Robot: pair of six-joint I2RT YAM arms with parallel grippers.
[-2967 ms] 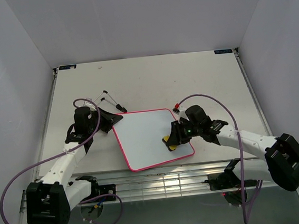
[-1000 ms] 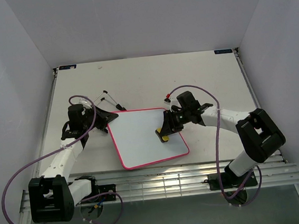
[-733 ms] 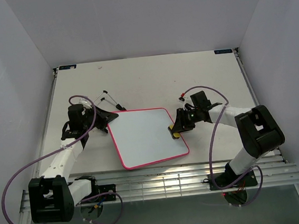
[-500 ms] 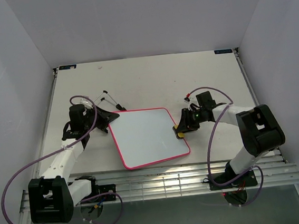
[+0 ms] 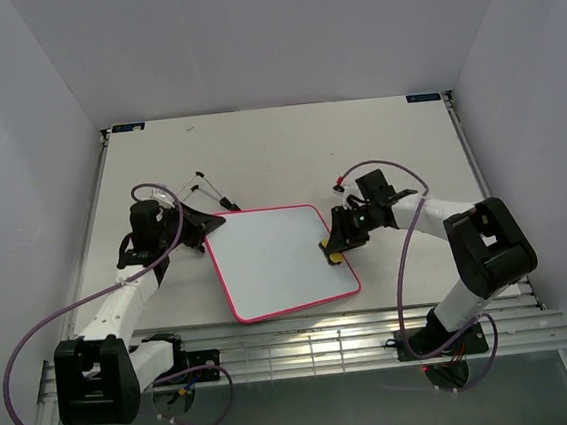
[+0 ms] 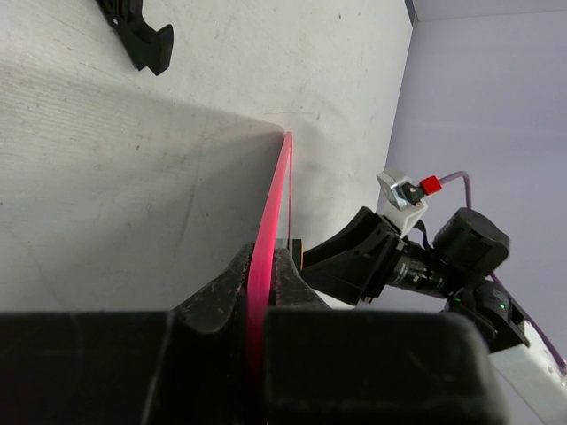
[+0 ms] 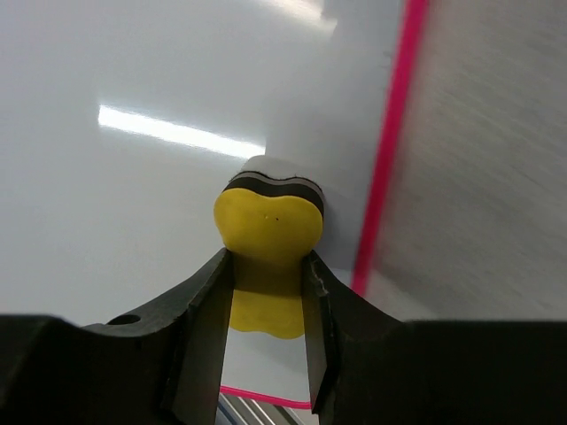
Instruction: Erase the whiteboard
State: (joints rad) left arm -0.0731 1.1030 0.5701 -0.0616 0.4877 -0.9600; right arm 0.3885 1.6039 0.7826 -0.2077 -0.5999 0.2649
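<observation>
- My left wrist sees only the thin edge of the flat white pink-rimmed board (image 6: 282, 190).
- My left gripper (image 6: 260, 270) pinches its rim.
- My right gripper (image 7: 268, 270) squeezes a yellow sponge (image 7: 268, 221) by its right rim.

The table (image 5: 308, 150) has a matte off-white top. The whiteboard (image 5: 273, 259) is held tilted over it, left side raised, near the centre of the near half, turned askew to the table edges, pink-red rim all round, face blank. Two thin pale rods (image 5: 211, 191) with black tips lie just beyond the board's far-left corner. Small black brackets (image 5: 127, 127) sit at the far corners.
</observation>
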